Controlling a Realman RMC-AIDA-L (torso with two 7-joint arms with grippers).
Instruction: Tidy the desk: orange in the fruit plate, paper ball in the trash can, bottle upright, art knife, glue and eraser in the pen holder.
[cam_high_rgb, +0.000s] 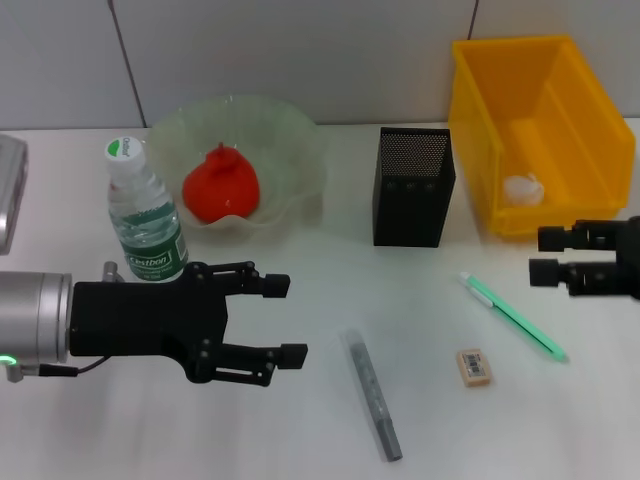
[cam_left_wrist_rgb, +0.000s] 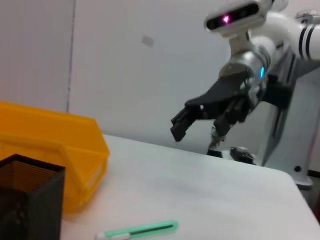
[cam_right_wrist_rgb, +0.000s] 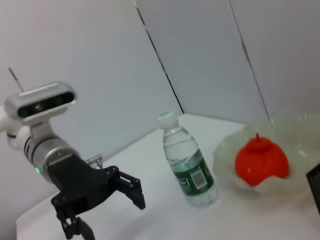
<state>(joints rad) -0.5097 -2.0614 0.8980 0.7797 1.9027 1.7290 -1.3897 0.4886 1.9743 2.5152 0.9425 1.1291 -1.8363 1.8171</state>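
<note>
Where the head view looks down, the green art knife, eraser and grey glue stick lie nearest; neither wrist view shows the glue stick or eraser. The left gripper hovers spread and empty beside the upright bottle. The right gripper, partly cut off, appears parted and empty. Farther back: pen holder, orange in the fruit plate, and the paper ball in the trash can.

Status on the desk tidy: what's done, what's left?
Done: orange sits in the fruit plate, paper ball lies in the yellow bin, bottle stands upright. In hand: nothing; left gripper is open beside the bottle, right gripper empty near the bin. Left: green knife, grey glue stick and eraser lie on the table, outside the pen holder.
</note>
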